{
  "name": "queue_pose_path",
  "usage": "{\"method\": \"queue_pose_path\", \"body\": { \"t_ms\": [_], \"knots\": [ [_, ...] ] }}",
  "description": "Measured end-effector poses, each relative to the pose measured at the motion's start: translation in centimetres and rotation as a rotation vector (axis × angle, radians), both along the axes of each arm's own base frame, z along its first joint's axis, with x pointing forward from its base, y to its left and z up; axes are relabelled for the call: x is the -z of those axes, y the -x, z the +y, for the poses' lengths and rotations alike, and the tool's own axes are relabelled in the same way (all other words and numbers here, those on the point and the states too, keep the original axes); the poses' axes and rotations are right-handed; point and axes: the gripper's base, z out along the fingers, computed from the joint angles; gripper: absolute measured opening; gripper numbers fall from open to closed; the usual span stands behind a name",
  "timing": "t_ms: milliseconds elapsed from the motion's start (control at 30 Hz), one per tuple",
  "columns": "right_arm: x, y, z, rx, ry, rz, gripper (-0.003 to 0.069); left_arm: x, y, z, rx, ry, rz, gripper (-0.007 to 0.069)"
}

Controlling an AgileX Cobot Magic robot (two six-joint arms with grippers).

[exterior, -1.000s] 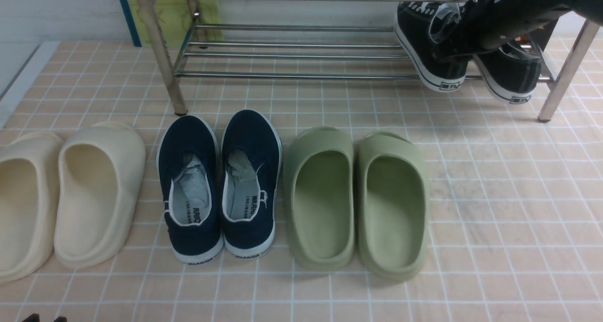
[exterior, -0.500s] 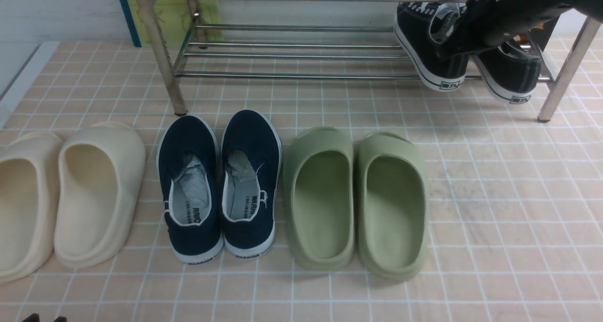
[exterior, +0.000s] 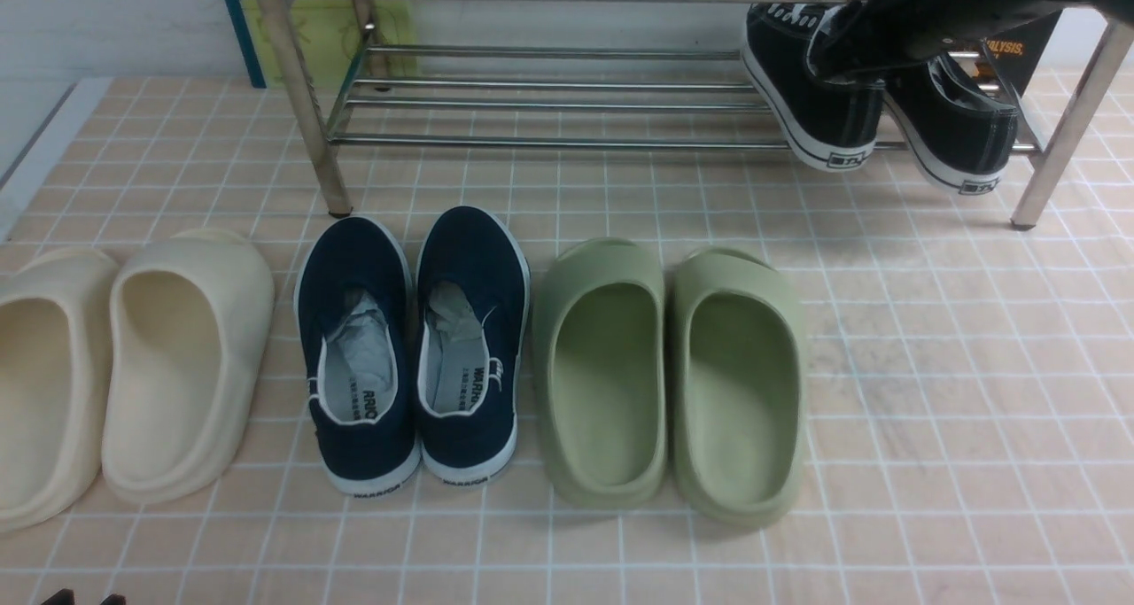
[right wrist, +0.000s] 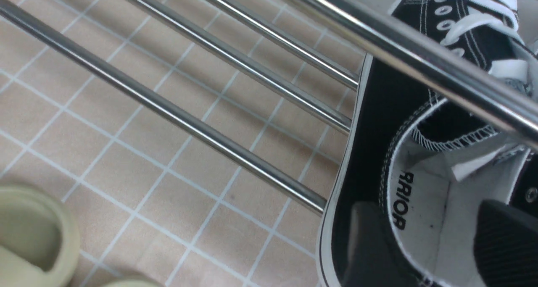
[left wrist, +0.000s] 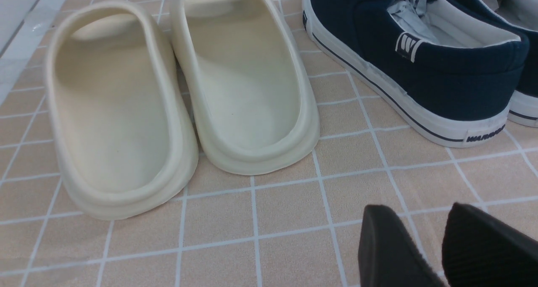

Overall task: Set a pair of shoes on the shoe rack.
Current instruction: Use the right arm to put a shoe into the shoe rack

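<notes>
Floor: peach tiles with white grout, carrying all items.

Rack: chrome tubes, standing at the far edge of the floor. 4 bars form the lower shelf and 1 top bar shows.

Slippers: 1 cream pair at the near left of the floor and 1 green pair near the centre, heels toward the camera. No writing seen on either.

Slip-ons: 1 navy pair between the cream and green pairs, below the rack's front left leg. The insole print reads partly "WARR". The heel tags appear to read "WARRIOR".

Sneakers: 2 black, white-laced, side by side at the right end of the rack's lower shelf. Toes point to the back and the heels overhang the front bar. The heel labels are too small to read. In the right wrist view, 1 insole shows the letters "RRIOR".

Right gripper: just above the left sneaker's opening, jaws apart, clamping nothing.

Left gripper: over bare tiles near the cream pair and a slip-on, jaws apart and empty.

Dark box: behind the rack's right end, with orange print "ALYSIS."
</notes>
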Motion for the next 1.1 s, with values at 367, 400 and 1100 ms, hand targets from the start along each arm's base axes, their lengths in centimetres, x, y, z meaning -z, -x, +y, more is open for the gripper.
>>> {"method": "queue_pose_path", "body": {
  "t_ms": [367,400,1100],
  "knots": [
    [2.8,-1.1,0.0,-0.041,0.066,0.034,0.0179,0.0,0.0,0.0,0.000,0.000,0.000,0.0238],
    [2.7,-1.1,0.0,-0.042,0.067,0.032,0.0179,0.0,0.0,0.0,0.000,0.000,0.000,0.0238],
    [0.7,0.0,0.4,-0.095,0.068,0.160,0.0037,0.0,0.0,0.0,0.000,-0.001,0.000,0.0238]
  ]
}}
